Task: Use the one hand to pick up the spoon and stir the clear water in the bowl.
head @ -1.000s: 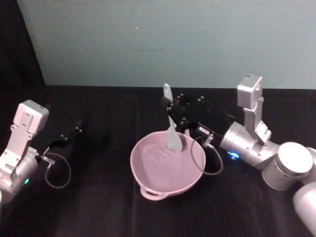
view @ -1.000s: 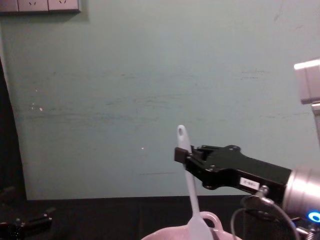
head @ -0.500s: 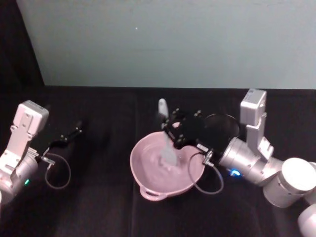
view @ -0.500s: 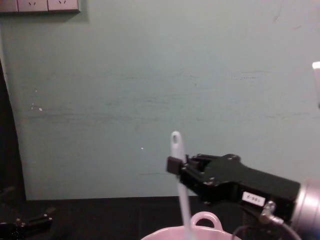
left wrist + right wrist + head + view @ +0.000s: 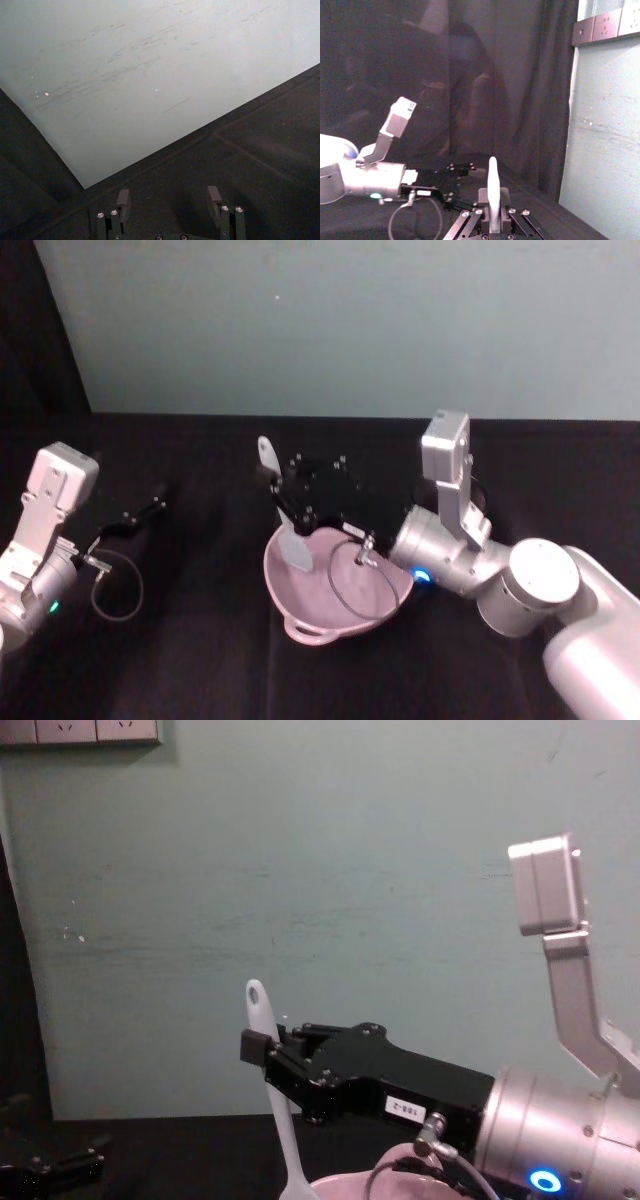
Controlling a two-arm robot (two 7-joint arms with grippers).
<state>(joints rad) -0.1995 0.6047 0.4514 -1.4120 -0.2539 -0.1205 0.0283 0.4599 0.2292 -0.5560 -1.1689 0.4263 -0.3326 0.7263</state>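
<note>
The pale pink bowl [image 5: 312, 614] sits mid-table, its rim just showing at the bottom of the chest view [image 5: 345, 1186]. My right gripper [image 5: 279, 496] reaches over the bowl from the right and is shut on the white spoon [image 5: 284, 523]. The spoon stands nearly upright, its flat head dipped inside the bowl's left side and its handle end with the hole pointing up. From the chest, the spoon [image 5: 272, 1095] is clamped in the right gripper [image 5: 260, 1048]. In the right wrist view the spoon [image 5: 493, 190] rises between the fingers. My left gripper [image 5: 140, 512] rests open at the left, apart from the bowl.
A black cloth covers the table [image 5: 180, 640], and a pale green wall [image 5: 330, 320] stands behind it. A cable loop [image 5: 350, 585] from the right wrist hangs over the bowl. In the left wrist view the open left gripper [image 5: 169, 202] faces bare cloth and the wall.
My right gripper has swept to the left with the spoon, carrying its head from the bowl's middle to its left side. The left arm has stayed still.
</note>
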